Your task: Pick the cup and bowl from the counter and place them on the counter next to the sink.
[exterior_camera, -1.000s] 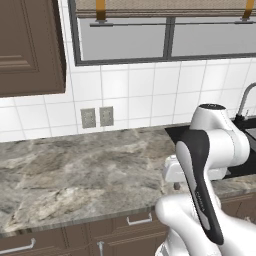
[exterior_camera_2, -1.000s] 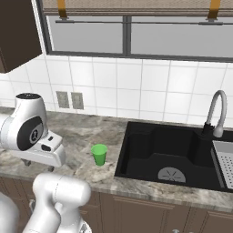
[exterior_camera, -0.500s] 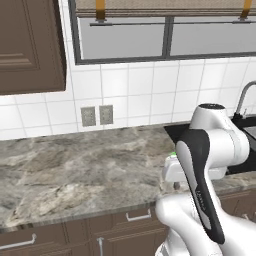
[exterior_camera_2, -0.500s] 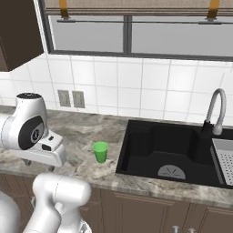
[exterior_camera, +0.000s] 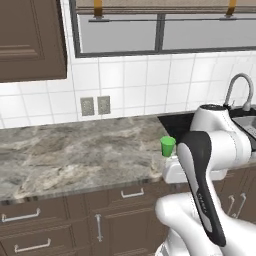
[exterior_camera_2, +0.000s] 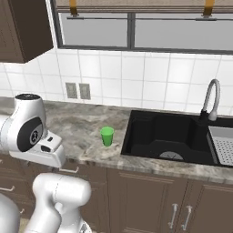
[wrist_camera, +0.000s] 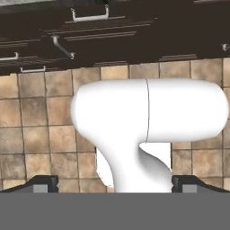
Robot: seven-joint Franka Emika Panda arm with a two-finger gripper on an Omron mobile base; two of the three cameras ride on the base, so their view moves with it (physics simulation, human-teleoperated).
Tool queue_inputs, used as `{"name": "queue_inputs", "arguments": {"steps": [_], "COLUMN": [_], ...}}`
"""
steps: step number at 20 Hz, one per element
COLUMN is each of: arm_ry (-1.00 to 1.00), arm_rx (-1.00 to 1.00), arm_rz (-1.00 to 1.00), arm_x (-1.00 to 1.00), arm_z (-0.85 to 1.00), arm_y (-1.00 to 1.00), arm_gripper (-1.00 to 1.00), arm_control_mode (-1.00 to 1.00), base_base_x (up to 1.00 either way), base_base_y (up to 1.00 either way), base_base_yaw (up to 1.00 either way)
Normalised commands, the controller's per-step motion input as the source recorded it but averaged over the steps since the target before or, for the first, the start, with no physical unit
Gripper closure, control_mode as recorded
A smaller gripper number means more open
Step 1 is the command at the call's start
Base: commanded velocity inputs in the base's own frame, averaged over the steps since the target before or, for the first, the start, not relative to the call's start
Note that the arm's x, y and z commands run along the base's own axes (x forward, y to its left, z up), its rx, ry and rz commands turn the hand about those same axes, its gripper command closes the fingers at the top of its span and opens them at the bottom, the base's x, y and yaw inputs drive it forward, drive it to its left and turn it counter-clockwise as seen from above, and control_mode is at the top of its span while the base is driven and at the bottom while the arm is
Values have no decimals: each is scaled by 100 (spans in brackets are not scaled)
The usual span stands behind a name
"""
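Observation:
The small green cup (exterior_camera: 168, 146) (exterior_camera_2: 107, 136) stands upright on the grey stone counter (exterior_camera: 75, 155) (exterior_camera_2: 77, 125), close to the front edge and just left of the black sink (exterior_camera_2: 173, 136) (exterior_camera: 172, 125). The bowl is out of view. In the hand view my gripper (wrist_camera: 116, 185) is open, its two dark fingertips (wrist_camera: 45, 183) far apart with nothing between them. It points down at the tiled floor and cabinet fronts, below counter height and well short of the cup.
A chrome faucet (exterior_camera_2: 210, 101) rises behind the sink, and a grey perforated tray (exterior_camera_2: 223, 144) sits in its right basin. Dark cabinets with silver handles (exterior_camera: 130, 192) run under the counter. An upper cabinet (exterior_camera: 30, 40) hangs at the left.
Both base views have shifted a little, so the camera moved. In the left base view the cup has come out from behind my arm. The gripper stays open.

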Motion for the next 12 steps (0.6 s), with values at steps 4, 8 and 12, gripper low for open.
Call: {"name": "queue_inputs", "arguments": {"steps": [4,8,12], "arm_ry": [0,0,0], "arm_rx": [0,0,0], "arm_rz": [0,0,0], "arm_x": [0,0,0], "arm_z": [0,0,0], "arm_y": [0,0,0], "arm_gripper": [-100,-100,-100], "arm_control_mode": [100,100,100], "base_base_x": [52,33,19], "base_base_y": [14,54,45], "base_base_yaw": [25,48,64]}}
